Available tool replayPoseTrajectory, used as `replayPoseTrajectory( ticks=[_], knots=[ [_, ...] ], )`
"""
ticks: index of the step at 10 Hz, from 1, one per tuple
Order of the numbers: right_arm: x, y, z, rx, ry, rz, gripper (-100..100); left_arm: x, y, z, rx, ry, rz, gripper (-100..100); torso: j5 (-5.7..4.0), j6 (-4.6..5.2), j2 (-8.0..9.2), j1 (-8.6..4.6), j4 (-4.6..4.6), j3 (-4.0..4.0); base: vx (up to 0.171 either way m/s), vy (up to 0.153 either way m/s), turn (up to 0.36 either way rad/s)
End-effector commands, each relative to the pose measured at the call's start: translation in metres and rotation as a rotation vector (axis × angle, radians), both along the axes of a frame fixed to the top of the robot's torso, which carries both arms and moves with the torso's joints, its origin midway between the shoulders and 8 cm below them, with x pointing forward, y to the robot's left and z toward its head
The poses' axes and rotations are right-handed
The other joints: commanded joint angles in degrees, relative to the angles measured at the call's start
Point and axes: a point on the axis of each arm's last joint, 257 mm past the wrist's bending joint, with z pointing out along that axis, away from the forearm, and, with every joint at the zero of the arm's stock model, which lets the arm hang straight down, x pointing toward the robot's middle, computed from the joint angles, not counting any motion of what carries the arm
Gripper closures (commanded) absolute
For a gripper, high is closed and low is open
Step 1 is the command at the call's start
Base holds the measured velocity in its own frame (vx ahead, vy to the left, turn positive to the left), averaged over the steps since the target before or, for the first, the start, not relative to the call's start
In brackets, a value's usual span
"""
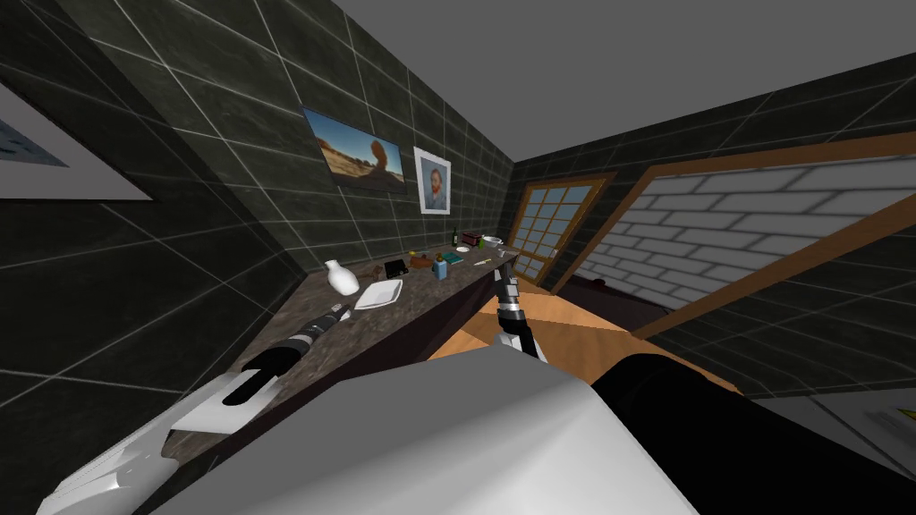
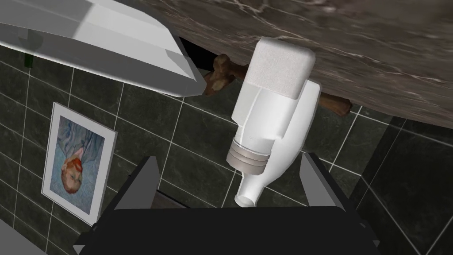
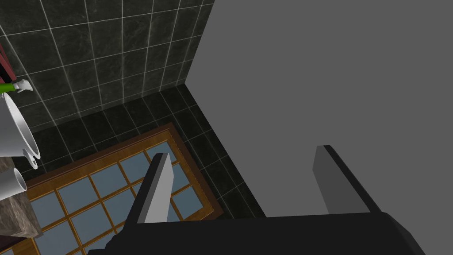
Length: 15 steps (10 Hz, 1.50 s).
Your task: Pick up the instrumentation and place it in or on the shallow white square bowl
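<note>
Where tiled walls (image 1: 224, 152) rise, marbled counter (image 1: 416, 297) bears bowl (image 1: 377, 293).

The table (image 1: 416, 288): dark grey-brown marbling. On it: white square bowl (image 1: 378, 294), white vase (image 1: 341, 277). Behind the table: black-tiled wall (image 1: 224, 179), pale grid lines.

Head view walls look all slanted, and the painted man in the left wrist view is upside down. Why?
Head view: the very wide lens splays the walls toward the corners, and the camera looks along the wall, so the counter's edge and the portrait's top edge slant opposite ways. Left wrist view: that camera is turned over, so the portrait and the white vase appear upside down.
</note>
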Motion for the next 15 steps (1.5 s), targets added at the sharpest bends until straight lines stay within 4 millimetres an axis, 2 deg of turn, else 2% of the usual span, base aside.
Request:
replayPoseTrajectory(
  ticks=[1, 2, 3, 4, 7, 11, 12, 13, 15],
  knots=[
    [0.0, 0.0, 0.0, 0.0, 0.0, 0.0, 0, -0.006, 0.016, -0.009, 0.039, 0.036, 0.019, -100, 0.0, 0.0, 0.0, 0.0, 0.0, 0.0, 0.043, 0.01, -0.078],
    [0.0, 0.0, 0.0, 0.0, 0.0, 0.0, 0, -0.005, 0.008, -0.008, 0.022, 0.022, 0.012, -100, 0.0, 0.0, 0.0, 0.0, 0.0, 0.0, 0.019, 0.007, -0.015],
    [0.0, 0.0, 0.0, 0.0, 0.0, 0.0, 0, -0.005, 0.009, -0.009, 0.026, 0.025, 0.013, 0, 0.0, -0.02, 0.07, -0.02, 0.01, 0.04, 0.0, 0.0, 0.0],
    [0.0, 0.0, 0.0, 0.0, 0.0, 0.0, 0, -0.001, 0.019, -0.009, 0.027, 0.023, 0.04, -100, -0.01, -0.02, 0.13, -0.04, 0.03, 0.08, -0.034, 0.013, -0.186],
    [0.0, 0.0, 0.0, 0.0, 0.0, 0.0, 0, 0.006, 0.038, -0.009, 0.028, 0.022, 0.094, -100, 0.01, 0.02, 0.55, 0.05, 0.12, 0.31, -0.1, 0.031, -0.199],
    [0.0, 0.0, 0.0, 0.0, 0.0, 0.0, 0, 0.012, 0.055, -0.01, 0.025, 0.023, 0.148, -100, 0.0, -0.02, 0.42, 0.01, 0.1, 0.25, -0.07, 0.017, -0.136],
    [0.0, 0.0, 0.0, 0.0, 0.0, 0.0, 0, 0.011, 0.053, -0.008, 0.026, 0.022, 0.139, -100, 0.0, -0.01, 0.39, 0.0, 0.09, 0.23, -0.025, 0.006, -0.032],
    [0.0, 0.0, 0.0, 0.0, 0.0, 0.0, 0, 0.011, 0.054, -0.009, 0.026, 0.023, 0.141, 100, 0.0, -0.05, 0.3, 0.0, 0.07, 0.18, -0.005, 0.003, 0.019],
    [0.0, 0.0, 0.0, 0.0, 0.0, 0.0, 0, 0.01, 0.055, -0.01, 0.028, 0.027, 0.144, 100, 0.01, 0.01, 0.21, -0.05, 0.11, 0.16, 0.0, 0.0, 0.0]
  ],
)
